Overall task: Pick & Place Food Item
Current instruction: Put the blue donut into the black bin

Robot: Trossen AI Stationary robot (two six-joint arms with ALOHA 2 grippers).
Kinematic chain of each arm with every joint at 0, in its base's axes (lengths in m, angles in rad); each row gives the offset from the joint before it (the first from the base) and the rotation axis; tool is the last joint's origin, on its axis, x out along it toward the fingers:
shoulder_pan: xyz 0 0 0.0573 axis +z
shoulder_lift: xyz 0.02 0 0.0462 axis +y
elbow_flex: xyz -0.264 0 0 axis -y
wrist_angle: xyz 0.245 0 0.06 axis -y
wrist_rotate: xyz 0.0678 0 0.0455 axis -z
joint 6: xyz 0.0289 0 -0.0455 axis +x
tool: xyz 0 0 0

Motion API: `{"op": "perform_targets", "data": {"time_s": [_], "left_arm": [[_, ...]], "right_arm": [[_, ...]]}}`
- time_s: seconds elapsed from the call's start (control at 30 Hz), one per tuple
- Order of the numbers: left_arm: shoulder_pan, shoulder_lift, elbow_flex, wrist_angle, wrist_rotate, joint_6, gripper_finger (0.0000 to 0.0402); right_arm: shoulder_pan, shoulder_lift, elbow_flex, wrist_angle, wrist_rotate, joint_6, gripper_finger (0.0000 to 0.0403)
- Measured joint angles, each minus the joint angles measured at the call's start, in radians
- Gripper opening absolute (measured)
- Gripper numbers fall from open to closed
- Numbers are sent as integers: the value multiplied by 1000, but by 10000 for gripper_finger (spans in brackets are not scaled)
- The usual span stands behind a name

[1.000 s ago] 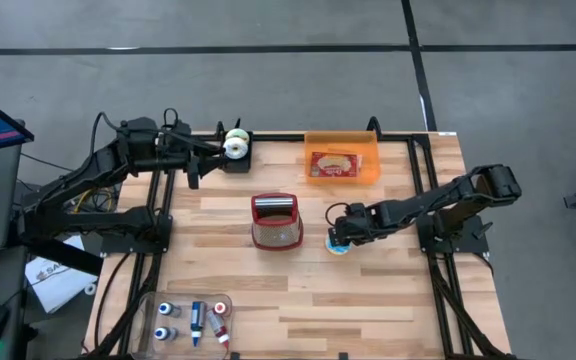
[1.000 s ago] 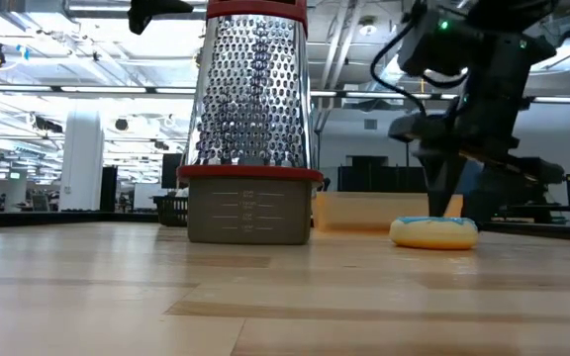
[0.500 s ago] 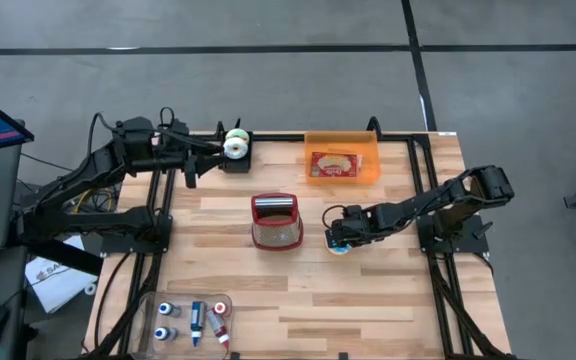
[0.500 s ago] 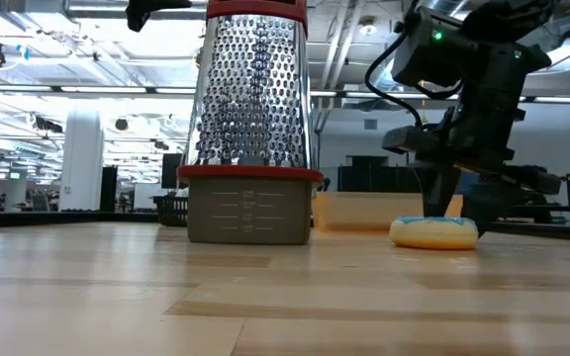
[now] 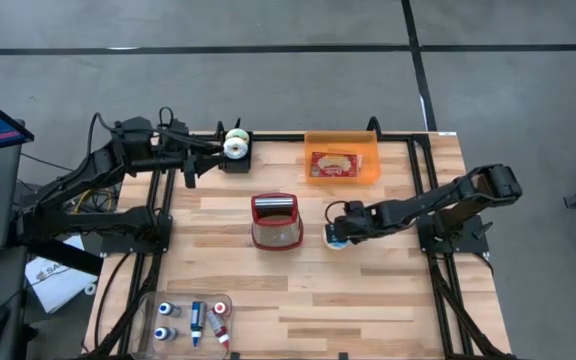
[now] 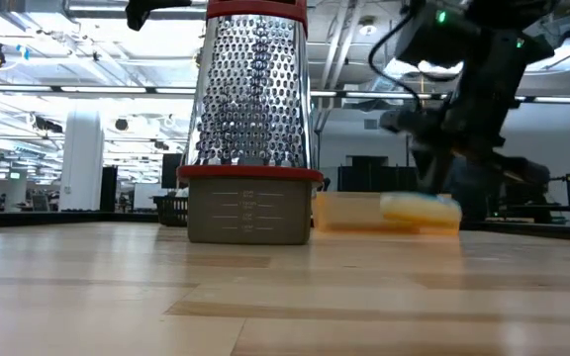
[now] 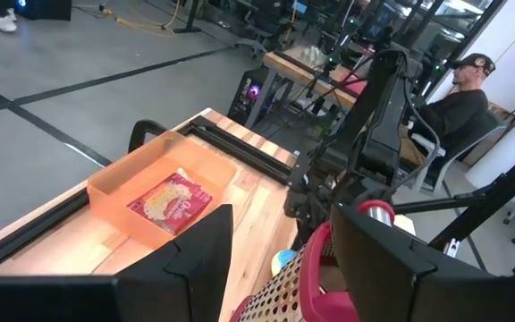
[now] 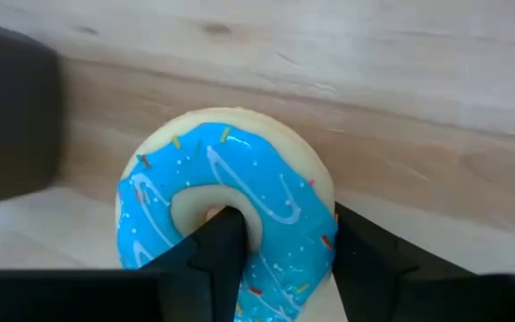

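While the left gripper point(image 5: 208, 148) waits spread at the upper left, the right gripper point(image 8: 280, 259) pinches the blue-iced donut point(image 8: 231, 210) off the table point(image 5: 368, 300), centre-right beside the grater point(image 5: 276, 220).

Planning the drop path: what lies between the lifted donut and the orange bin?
Only bare wooden table. The high view shows nothing between the donut in the right tool and the orange bin.

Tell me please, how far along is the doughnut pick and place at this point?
The pick looks done: the right gripper is shut on the blue-iced doughnut, one finger through its hole, and the low view shows it off the table. The placing is left. The left gripper waits near the table's far-left corner.
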Motion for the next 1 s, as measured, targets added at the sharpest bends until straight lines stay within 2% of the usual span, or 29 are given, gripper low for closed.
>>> {"op": "perform_targets", "data": {"time_s": [0.23,0.53,0.7,1.0], "left_arm": [[0,3,0,70,0,8,186],[0,46,23,160,3,9,190],[-1,128,121,150,8,60,203],[-25,356,362,135,8,147,224]], "right_arm": [[-46,-140,42,6,124,-56,142],[-182,-266,238,-40,250,-366,139],[-249,-254,434,-74,274,-584,138],[-317,-108,844,-140,290,-913,138]]}}
